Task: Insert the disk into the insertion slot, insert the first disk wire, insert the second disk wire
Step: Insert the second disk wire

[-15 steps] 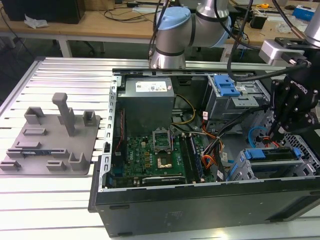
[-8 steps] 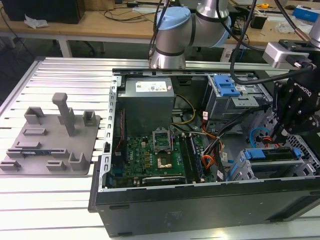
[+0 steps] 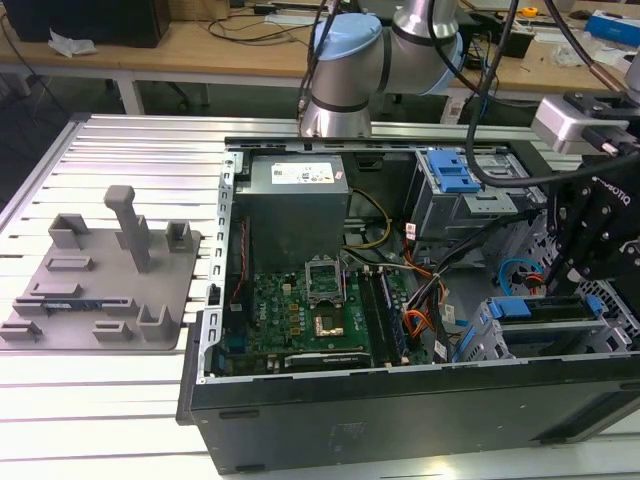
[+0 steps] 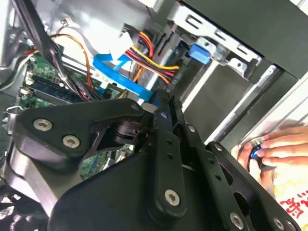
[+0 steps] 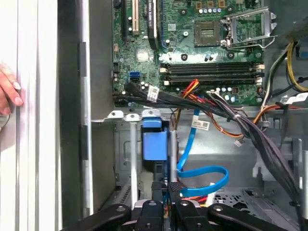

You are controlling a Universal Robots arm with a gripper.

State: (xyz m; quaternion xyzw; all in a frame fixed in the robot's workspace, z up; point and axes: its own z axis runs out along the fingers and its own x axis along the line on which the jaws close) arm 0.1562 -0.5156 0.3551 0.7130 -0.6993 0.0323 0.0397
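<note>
Now the gripper [image 5: 166, 192] — fingers nearly closed — hangs inside the case above the flat blue data cable [image 5: 204, 180]; disk [image 3: 545, 308] sits in insertion slot [image 3: 480, 340] — judged: approach connectors squarely.

Ribbed alu. bench top [image 3: 120, 400] in front, wooden desks [image 3: 190, 45] w/ clutter behind, bright overhead light.

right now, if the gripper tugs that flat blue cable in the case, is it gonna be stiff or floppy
Likely floppy: the flat blue cable lies in a loose loop, so it bends easily. Probably light, being a thin ribbon. It may spring back, since the loop holds a rounded curve near the gripper.
</note>
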